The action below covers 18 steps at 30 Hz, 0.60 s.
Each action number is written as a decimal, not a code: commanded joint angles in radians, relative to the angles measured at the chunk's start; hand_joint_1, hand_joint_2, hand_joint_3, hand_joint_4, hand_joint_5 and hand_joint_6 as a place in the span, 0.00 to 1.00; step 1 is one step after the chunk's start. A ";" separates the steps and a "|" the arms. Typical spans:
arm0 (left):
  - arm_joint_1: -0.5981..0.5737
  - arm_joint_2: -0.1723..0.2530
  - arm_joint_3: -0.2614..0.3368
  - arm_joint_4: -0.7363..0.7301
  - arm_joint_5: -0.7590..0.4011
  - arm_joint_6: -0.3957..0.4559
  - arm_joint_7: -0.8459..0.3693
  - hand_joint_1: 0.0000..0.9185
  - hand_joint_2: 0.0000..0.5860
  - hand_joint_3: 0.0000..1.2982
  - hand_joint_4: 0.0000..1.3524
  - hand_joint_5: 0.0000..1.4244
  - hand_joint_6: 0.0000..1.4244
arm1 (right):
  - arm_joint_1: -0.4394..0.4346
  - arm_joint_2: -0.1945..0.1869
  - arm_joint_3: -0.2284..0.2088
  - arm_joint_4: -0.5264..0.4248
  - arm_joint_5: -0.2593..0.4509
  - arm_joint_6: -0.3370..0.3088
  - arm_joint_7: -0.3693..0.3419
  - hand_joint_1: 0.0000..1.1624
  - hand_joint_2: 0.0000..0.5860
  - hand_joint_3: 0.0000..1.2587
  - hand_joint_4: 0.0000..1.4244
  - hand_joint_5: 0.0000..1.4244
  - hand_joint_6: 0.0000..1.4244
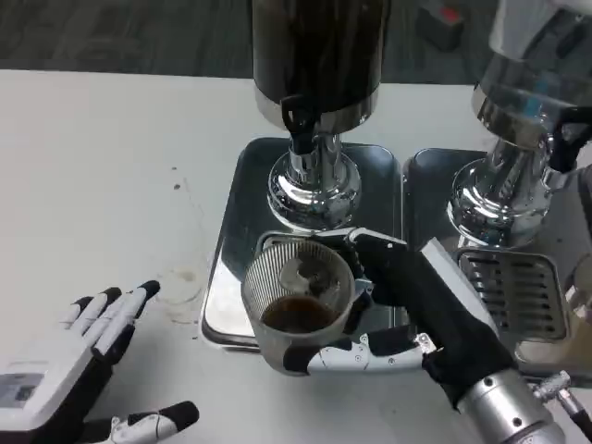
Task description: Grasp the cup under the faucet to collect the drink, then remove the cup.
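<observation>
Cup (298, 310) with dark drink, gripped by right hand (407, 305) fingers; left hand (88, 370) fingers spread, empty.

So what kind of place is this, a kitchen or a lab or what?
Probably a test bench set up as a drinks station: two drink dispensers on steel trays on a white table, with the right hand holding a cup of dark liquid.
</observation>
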 commanded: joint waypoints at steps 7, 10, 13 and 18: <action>-0.004 -0.010 0.007 0.019 -0.019 -0.007 0.008 0.00 0.18 0.00 0.00 0.00 0.00 | -0.007 0.018 0.003 -0.032 0.023 0.000 -0.013 0.91 0.32 0.45 0.47 0.53 0.62; -0.003 -0.011 0.010 0.020 -0.026 -0.009 0.011 0.00 0.18 0.00 0.00 0.00 0.00 | -0.010 0.021 0.003 -0.028 0.023 -0.002 -0.014 0.91 0.32 0.45 0.47 0.53 0.62; -0.004 -0.010 0.011 0.018 -0.030 -0.009 0.010 0.00 0.18 0.00 0.00 0.00 0.00 | -0.011 0.022 0.004 -0.026 0.023 -0.003 -0.014 0.91 0.32 0.45 0.46 0.53 0.61; -0.008 -0.008 0.009 0.018 -0.036 -0.007 0.009 0.00 0.18 0.00 0.00 0.00 0.00 | -0.013 0.023 0.003 -0.024 0.020 -0.007 -0.016 0.91 0.32 0.45 0.46 0.53 0.61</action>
